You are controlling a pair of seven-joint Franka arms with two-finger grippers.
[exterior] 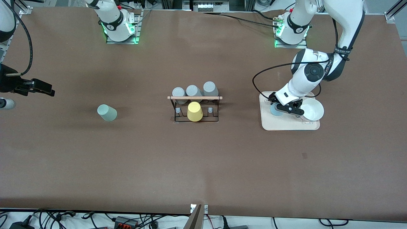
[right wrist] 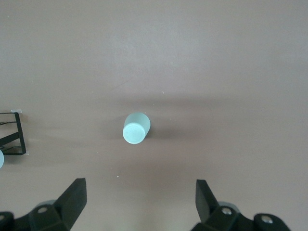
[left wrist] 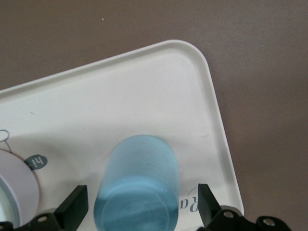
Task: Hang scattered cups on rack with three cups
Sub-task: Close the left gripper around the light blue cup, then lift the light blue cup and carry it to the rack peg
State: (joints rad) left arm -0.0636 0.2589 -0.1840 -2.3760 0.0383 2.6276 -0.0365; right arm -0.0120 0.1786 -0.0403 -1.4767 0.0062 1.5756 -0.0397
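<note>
A: While the left tool [exterior: 284, 107] is lowered over the cream tray [exterior: 291, 125] toward the left arm's end of the desk [exterior: 203, 159], how is it set?

B: Its fingers [left wrist: 72, 208] are spread wide, one on each side of the light blue cup [left wrist: 137, 187], and no contact with the cup's wall is seen. The cup is stood upside down on the tray, just beside a white bowl [exterior: 312, 109].

A: And the right tool?

B: It is seen in the right wrist view [right wrist: 139, 202], held in the air over bare desk toward the right arm's end. Its fingers are parted wide and nothing is gripped. The arm is recorded as waiting.

A: Where is the mint green cup [exterior: 107, 112]?

B: It is placed mouth down on the desk, between the right tool and the rack [exterior: 195, 109], well apart from both.

A: State of the rack?

B: It is stood mid-desk, with a wooden dowel [exterior: 195, 97] across its top. Three grey cups [exterior: 193, 91] are hung in its row farther from the front camera. A yellow cup [exterior: 194, 111] is hung on the nearer row, with a bare peg at each side of it.
</note>
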